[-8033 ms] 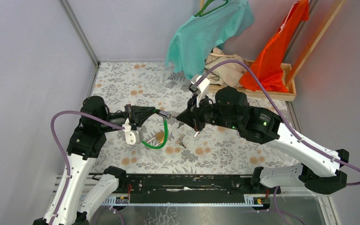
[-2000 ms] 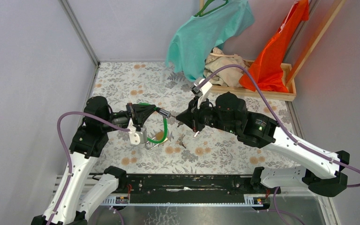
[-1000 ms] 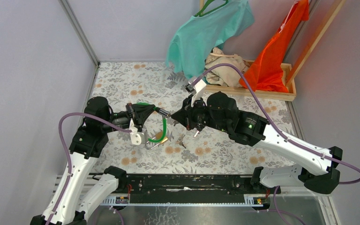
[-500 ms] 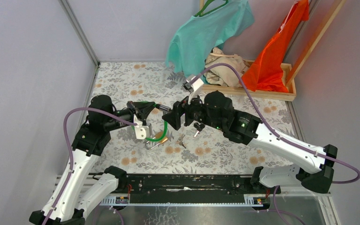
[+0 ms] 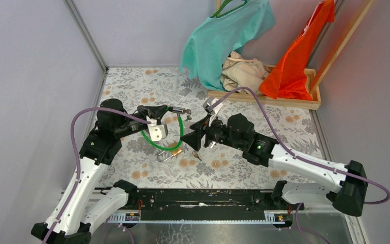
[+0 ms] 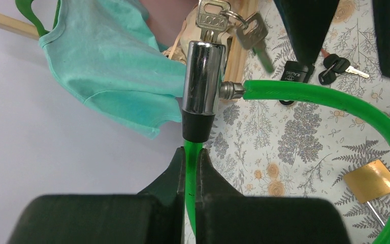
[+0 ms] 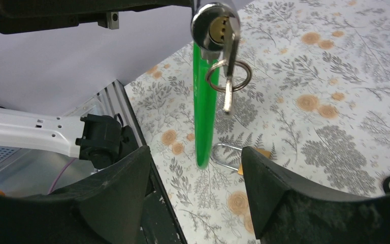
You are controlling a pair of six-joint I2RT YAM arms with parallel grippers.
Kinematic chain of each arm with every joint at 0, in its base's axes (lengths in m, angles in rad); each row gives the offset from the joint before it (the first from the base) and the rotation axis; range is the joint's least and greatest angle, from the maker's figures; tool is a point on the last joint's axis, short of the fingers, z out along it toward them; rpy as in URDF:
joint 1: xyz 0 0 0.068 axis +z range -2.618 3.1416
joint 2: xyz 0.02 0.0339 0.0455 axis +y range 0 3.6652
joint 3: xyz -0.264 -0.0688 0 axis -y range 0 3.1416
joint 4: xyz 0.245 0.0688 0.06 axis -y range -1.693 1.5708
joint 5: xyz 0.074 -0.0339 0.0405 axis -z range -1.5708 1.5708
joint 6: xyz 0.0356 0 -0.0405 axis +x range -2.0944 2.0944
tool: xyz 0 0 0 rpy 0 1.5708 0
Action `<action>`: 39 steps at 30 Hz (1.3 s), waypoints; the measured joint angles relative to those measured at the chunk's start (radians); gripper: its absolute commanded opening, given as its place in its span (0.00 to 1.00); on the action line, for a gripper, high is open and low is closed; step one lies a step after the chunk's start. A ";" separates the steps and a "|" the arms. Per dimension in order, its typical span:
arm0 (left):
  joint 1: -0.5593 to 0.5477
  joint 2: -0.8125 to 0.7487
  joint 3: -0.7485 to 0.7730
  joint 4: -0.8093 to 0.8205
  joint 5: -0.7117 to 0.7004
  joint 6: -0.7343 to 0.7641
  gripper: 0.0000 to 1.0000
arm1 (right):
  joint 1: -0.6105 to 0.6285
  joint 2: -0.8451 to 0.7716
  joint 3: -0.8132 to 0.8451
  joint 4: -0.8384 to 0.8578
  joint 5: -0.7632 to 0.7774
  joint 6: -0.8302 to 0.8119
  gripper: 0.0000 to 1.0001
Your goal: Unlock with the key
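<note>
Where floral cloth [image 5: 132, 86] meets grey walls [image 5: 30, 61], left fingers [image 6: 173, 173] pinch the green cable [image 6: 325, 99] — right fingers [image 7: 114, 193] spread, empty.

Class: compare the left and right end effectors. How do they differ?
The left end effector is shut on the green cable, just below the lock cylinder; the right end effector is open and empty. The left touches the cable; the right stands clear of the lock cylinder and key. Both have black fingers.
</note>
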 measured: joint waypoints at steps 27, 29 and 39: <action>-0.018 0.081 0.148 -0.188 0.102 -0.300 0.85 | -0.010 -0.027 -0.019 0.042 -0.055 -0.207 0.00; -0.018 0.128 0.194 -0.238 0.126 -0.311 0.83 | -0.013 -0.050 -0.019 0.026 -0.081 -0.225 0.00; -0.018 0.242 0.346 -0.406 0.243 -0.316 0.35 | -0.014 -0.068 -0.017 -0.078 -0.180 -0.262 0.00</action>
